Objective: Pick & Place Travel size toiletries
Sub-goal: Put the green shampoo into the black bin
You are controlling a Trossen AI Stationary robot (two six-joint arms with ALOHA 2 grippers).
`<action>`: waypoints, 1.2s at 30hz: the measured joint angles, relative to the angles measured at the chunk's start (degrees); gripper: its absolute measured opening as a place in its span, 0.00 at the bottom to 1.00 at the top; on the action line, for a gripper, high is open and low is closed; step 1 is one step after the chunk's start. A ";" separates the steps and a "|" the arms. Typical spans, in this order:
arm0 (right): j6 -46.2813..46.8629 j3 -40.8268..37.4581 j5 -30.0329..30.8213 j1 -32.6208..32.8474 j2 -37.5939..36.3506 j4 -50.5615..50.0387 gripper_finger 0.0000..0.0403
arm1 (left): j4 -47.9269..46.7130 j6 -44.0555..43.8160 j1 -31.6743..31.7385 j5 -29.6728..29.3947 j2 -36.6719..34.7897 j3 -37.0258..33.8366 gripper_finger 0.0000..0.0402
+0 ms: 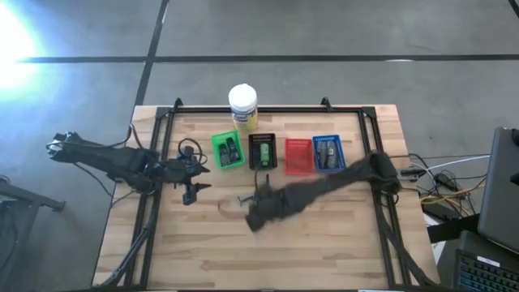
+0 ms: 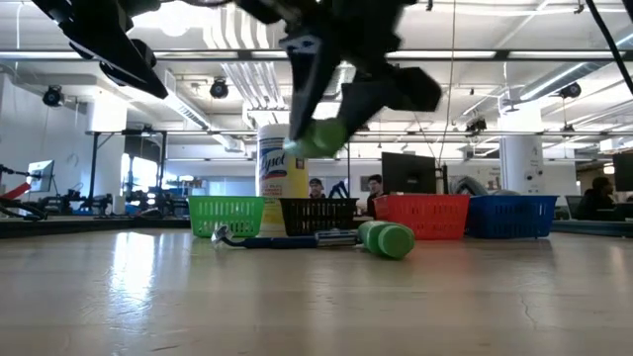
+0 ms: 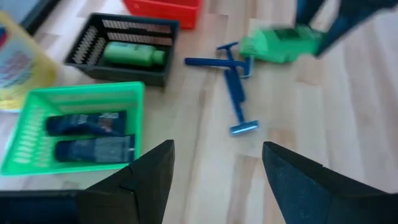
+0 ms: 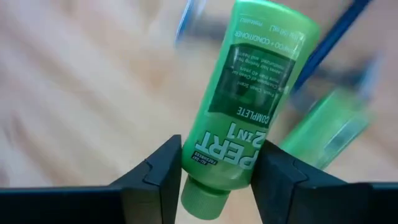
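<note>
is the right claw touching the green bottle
Touching. The right wrist view shows the right claw clamped on both sides of the green bottle near its cap.

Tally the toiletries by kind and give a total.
Green bottles: 3 (one in the right gripper, one on the table, one in the black basket)
Dark tubes: 4 (two in the green basket, two in the blue basket)
Blue razors: 3
Total: 10

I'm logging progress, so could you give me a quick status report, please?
Right gripper shut on green Pert bottle, lifted. Left gripper open, waiting near green basket. Blue razors, another green bottle below.
</note>
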 joint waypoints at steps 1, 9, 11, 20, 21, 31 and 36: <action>1.18 -0.08 0.75 -1.71 -0.89 0.01 0.36 | -0.37 -0.02 0.00 -0.65 -0.15 -0.03 0.62; -2.54 -0.15 -1.54 -19.49 -1.39 4.36 0.38 | 0.71 1.36 0.22 -1.69 -0.44 -0.04 0.62; -4.73 -0.21 -2.53 -22.75 -1.27 4.50 0.37 | 0.70 1.66 0.24 -3.58 -0.37 -0.07 0.62; -11.13 -1.37 -9.82 -29.72 -1.36 5.49 0.53 | 0.91 0.58 0.69 -6.60 -0.28 -0.07 0.62; -11.16 -1.73 -9.40 -29.73 -1.35 5.34 0.56 | 0.96 0.55 0.83 -6.67 -0.25 -0.07 0.62; -15.35 -2.94 -10.55 -27.02 -1.64 5.46 0.74 | 1.05 0.06 3.13 -7.31 0.15 -0.07 0.62; -20.64 -2.92 -8.75 -23.25 -1.31 6.37 0.75 | 1.16 0.17 4.05 -7.30 0.15 -0.07 0.62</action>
